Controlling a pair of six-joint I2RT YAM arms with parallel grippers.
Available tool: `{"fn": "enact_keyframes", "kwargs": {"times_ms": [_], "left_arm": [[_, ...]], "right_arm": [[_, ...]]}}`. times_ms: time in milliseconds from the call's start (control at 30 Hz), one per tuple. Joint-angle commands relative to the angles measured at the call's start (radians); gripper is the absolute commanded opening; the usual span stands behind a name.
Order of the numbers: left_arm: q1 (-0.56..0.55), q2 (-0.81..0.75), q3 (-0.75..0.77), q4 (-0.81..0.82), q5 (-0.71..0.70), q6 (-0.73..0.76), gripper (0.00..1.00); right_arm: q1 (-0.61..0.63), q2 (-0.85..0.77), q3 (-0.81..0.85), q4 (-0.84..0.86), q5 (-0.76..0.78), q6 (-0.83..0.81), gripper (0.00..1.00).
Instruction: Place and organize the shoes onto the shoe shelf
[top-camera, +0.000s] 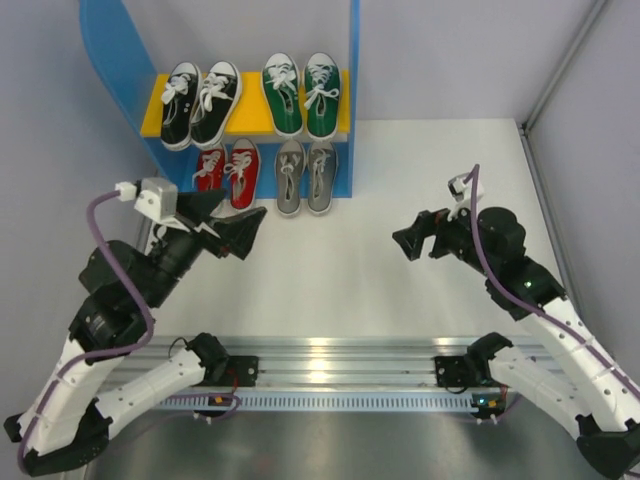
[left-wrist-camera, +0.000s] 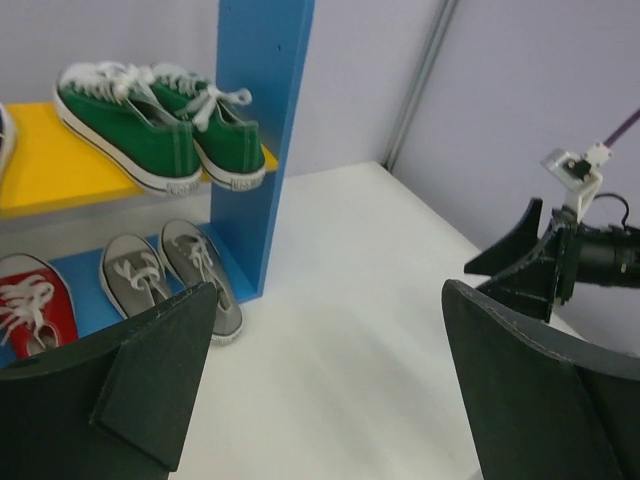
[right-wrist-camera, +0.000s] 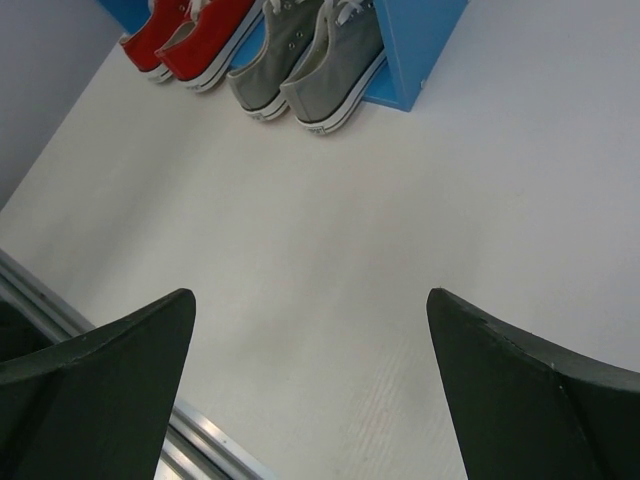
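Note:
The blue shoe shelf (top-camera: 120, 60) stands at the back left. On its yellow upper board (top-camera: 250, 120) sit the black shoes (top-camera: 200, 103) and the green shoes (top-camera: 302, 93). Below them, on the bottom level, lie the red shoes (top-camera: 228, 170) and the grey shoes (top-camera: 306, 175). My left gripper (top-camera: 235, 222) hovers open and empty just in front of the red pair. My right gripper (top-camera: 412, 240) is open and empty over bare table, right of the shelf. The left wrist view shows the green pair (left-wrist-camera: 160, 125), the grey pair (left-wrist-camera: 170, 275) and one red shoe (left-wrist-camera: 30, 310). The right wrist view shows the heels of the red pair (right-wrist-camera: 190, 35) and grey pair (right-wrist-camera: 310, 60).
An aluminium rail (top-camera: 340, 375) runs along the near edge between the arm bases. Grey walls close the back and the right, with a metal post (top-camera: 560, 70) in the corner. The shelf's tall right side panel (left-wrist-camera: 255, 140) rises beside the grey shoes.

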Motion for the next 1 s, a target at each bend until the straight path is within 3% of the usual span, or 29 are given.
{"fn": "enact_keyframes", "kwargs": {"times_ms": [0, 200, 333, 433, 733, 967], "left_arm": [[-0.002, -0.003, -0.072, 0.06, 0.115, -0.046, 0.99], [-0.002, -0.073, -0.161, 0.074, 0.051, -0.069, 0.99], [-0.002, -0.067, -0.207, 0.065, 0.085, -0.092, 0.99], [-0.002, -0.053, -0.219, 0.05, 0.033, -0.114, 0.99], [-0.002, 0.051, 0.055, 0.01, 0.036, -0.081, 0.99], [-0.002, 0.042, 0.109, 0.01, -0.026, -0.097, 0.99]], "right_arm": [[0.045, 0.022, 0.023, 0.057, 0.016, -0.018, 1.0], [0.072, 0.015, 0.008, 0.072, 0.052, -0.018, 0.99], [0.074, 0.022, 0.009, 0.106, 0.02, -0.015, 0.99], [0.074, 0.017, 0.03, 0.104, 0.023, -0.016, 1.0], [0.072, 0.025, 0.202, 0.057, -0.011, -0.038, 0.99], [0.074, 0.04, 0.247, 0.051, 0.003, -0.018, 0.99]]}}
